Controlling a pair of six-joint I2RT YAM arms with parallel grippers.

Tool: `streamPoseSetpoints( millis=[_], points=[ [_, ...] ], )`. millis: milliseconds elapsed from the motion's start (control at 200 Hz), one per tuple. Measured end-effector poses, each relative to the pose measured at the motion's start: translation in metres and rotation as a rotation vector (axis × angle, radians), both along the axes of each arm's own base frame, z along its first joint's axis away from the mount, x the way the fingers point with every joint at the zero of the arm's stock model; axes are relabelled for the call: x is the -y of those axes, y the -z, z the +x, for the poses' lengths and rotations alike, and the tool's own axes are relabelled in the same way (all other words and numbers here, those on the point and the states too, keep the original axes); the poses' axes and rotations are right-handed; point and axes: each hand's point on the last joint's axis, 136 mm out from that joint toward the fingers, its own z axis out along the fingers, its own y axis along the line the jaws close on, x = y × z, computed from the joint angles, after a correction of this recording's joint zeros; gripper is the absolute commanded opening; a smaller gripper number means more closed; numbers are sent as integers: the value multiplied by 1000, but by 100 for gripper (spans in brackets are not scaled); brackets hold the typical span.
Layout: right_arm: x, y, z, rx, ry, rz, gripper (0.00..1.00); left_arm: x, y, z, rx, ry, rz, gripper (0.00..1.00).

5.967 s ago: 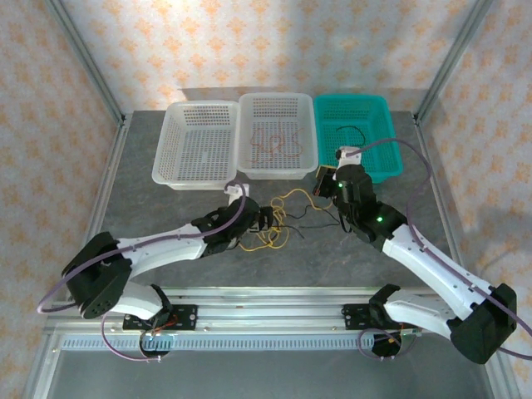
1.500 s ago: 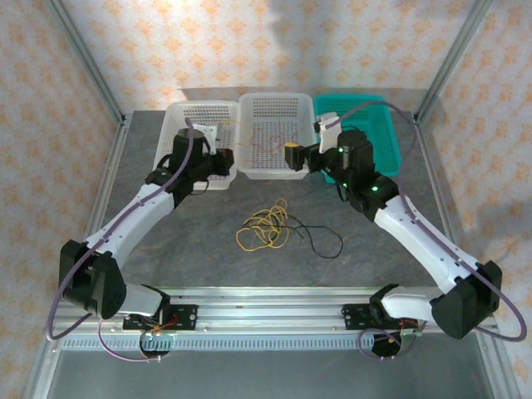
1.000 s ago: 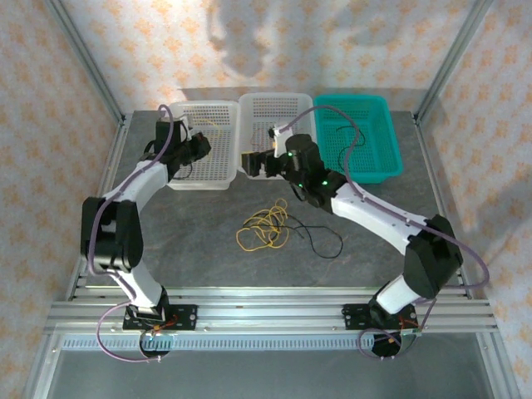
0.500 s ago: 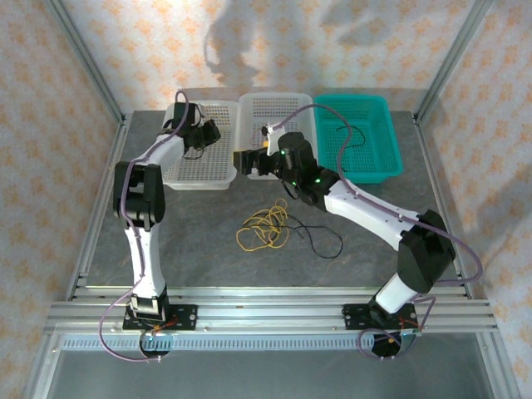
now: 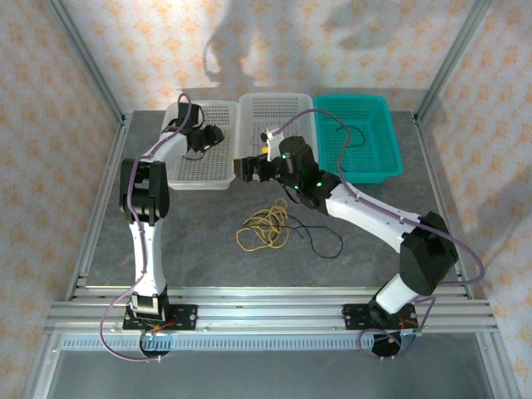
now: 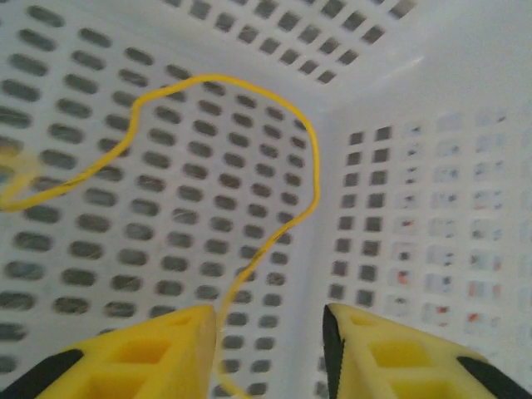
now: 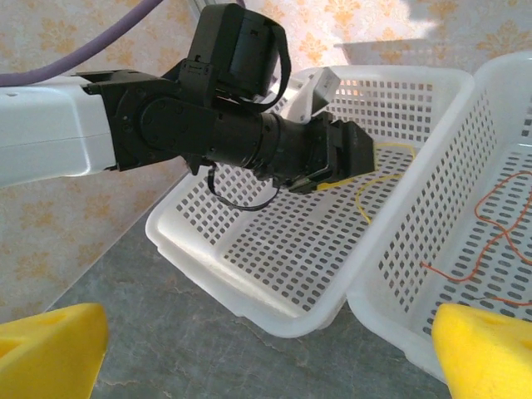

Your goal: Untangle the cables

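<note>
Left wrist: left end effector [image 6: 268, 332] parted above yellow cable [image 6: 317, 179] by white basket [image 6: 391, 91] corner.

A thin yellow cable [image 6: 316, 179] lies in the left white basket [image 5: 199, 170], next to the middle white basket [image 5: 249, 125]. It curves in one open loop over the perforated floor near a corner. A reddish-pink cable [image 7: 490, 195] sprawls in loose bends inside the middle white basket. A black cable [image 5: 356, 132] lies in the teal basket [image 5: 386, 145] on its other side. On the table [image 5: 199, 224] in front of the middle white basket sits a yellow tangle [image 5: 264, 226] of loose loops, with a second black cable [image 5: 320, 238] trailing from it to the right.
</note>
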Motion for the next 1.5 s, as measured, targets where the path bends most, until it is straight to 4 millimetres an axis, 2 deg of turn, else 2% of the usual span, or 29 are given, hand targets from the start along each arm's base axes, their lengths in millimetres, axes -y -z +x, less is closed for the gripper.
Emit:
streamPoseSetpoints(
  millis=[40, 100, 230, 400, 561, 666, 751, 856, 956, 1121, 1186, 1272, 1497],
  points=[
    [3, 0, 0, 2, 12, -3, 100, -3, 2, -8, -13, -14, 13, 54],
    [7, -1, 1, 8, 34, -6, 100, -8, 4, -22, -34, -40, 27, 64],
    [18, -4, 3, 22, 87, -4, 100, -16, -8, -47, -32, -79, 52, 67],
    [37, 6, -4, 8, 148, 11, 100, -22, -44, -72, 48, -103, 64, 67],
    [54, 29, -15, -33, 191, 5, 100, -18, -85, -96, 159, -97, 76, 67],
    [63, 40, -17, -65, 231, 0, 100, 0, -106, -115, 228, -60, 102, 66],
    [70, 44, -18, -86, 263, -7, 92, 20, -118, -134, 277, -17, 111, 66],
    [81, 55, -22, -127, 306, -17, 85, 40, -121, -162, 317, 28, 114, 66],
    [93, 68, -28, -180, 351, -42, 79, 50, -123, -184, 350, 48, 120, 67],
    [116, 91, -43, -280, 427, -96, 63, 74, -129, -211, 400, 87, 126, 71],
    [127, 100, -49, -322, 465, -117, 61, 88, -131, -221, 421, 111, 119, 71],
    [138, 111, -57, -375, 508, -139, 60, 107, -126, -235, 438, 140, 104, 72],
    [157, 153, -85, -536, 542, -212, 55, 162, -91, -281, 399, 261, 92, 71]
  ],
)
